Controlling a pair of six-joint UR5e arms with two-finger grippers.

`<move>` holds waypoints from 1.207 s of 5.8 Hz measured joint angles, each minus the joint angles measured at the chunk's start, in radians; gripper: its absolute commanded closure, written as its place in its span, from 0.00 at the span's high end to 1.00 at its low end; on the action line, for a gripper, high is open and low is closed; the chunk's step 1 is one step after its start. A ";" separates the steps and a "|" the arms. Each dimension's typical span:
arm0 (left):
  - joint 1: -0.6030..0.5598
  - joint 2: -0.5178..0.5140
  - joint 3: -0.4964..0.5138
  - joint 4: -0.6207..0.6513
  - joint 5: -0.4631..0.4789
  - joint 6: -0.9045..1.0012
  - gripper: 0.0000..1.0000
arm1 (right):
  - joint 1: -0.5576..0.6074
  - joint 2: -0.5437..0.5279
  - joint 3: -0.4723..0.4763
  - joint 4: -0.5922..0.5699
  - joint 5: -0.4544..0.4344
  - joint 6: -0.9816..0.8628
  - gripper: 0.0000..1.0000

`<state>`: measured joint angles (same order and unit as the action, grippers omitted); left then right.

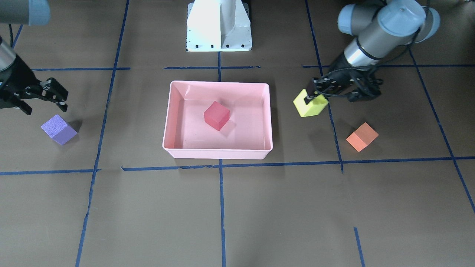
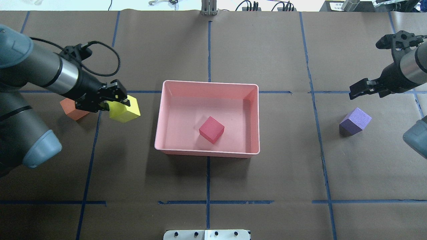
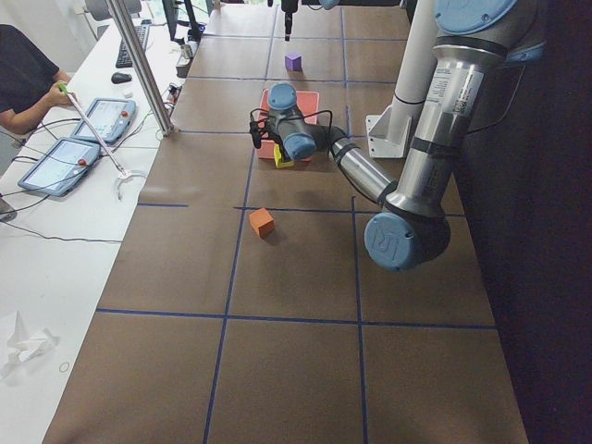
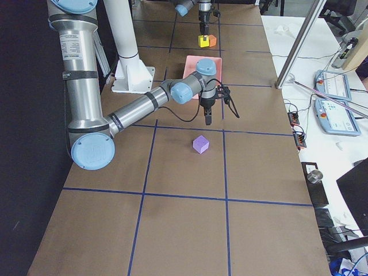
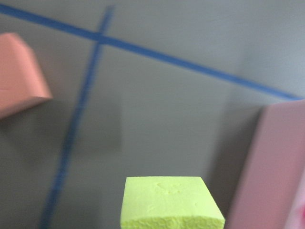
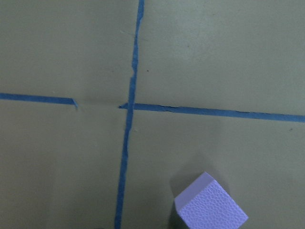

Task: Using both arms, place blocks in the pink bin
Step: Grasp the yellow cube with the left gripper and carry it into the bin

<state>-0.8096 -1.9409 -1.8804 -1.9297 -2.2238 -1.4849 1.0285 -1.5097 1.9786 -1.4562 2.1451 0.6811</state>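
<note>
The pink bin (image 2: 210, 82) sits mid-table with the red-pink block (image 2: 211, 129) resting inside it. My left gripper (image 2: 115, 101) is shut on the yellow-green block (image 2: 126, 110), held well above the table between the orange block (image 2: 71, 111) and the bin's wall. In the left wrist view the yellow-green block (image 5: 169, 202) fills the bottom edge, with the bin wall (image 5: 267, 171) to its right. My right gripper (image 1: 45, 107) is open and empty, hovering a little behind the purple block (image 1: 58, 129), which lies on the table apart from it. The right wrist view shows the purple block (image 6: 212, 205) at the lower right.
Blue tape lines (image 1: 221, 163) divide the brown table into squares. The white pedestal base (image 1: 219, 26) stands behind the bin. In the exterior left view a person (image 3: 23, 79) sits at a side table with tablets (image 3: 65, 162) and a metal post (image 3: 139, 65).
</note>
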 measured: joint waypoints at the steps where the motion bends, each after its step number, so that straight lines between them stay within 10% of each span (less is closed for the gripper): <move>1: 0.021 -0.092 0.018 0.034 0.008 -0.065 0.05 | 0.008 -0.031 -0.053 0.088 0.006 -0.040 1.00; 4: 0.190 -0.240 0.140 0.069 0.235 -0.135 0.09 | 0.007 -0.050 -0.174 0.225 0.031 -0.213 1.00; 5: 0.229 -0.248 0.180 0.071 0.287 -0.133 0.26 | 0.006 -0.030 -0.211 0.227 0.035 -0.333 1.00; 6: 0.271 -0.250 0.211 0.076 0.342 -0.130 0.88 | 0.005 -0.008 -0.235 0.227 0.038 -0.422 1.00; 7: 0.295 -0.249 0.223 0.083 0.375 -0.128 1.00 | -0.008 0.006 -0.236 0.226 0.039 -0.461 1.00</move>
<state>-0.5149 -2.1897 -1.6573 -1.8472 -1.8491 -1.6125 1.0207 -1.5041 1.7429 -1.2306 2.1845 0.2199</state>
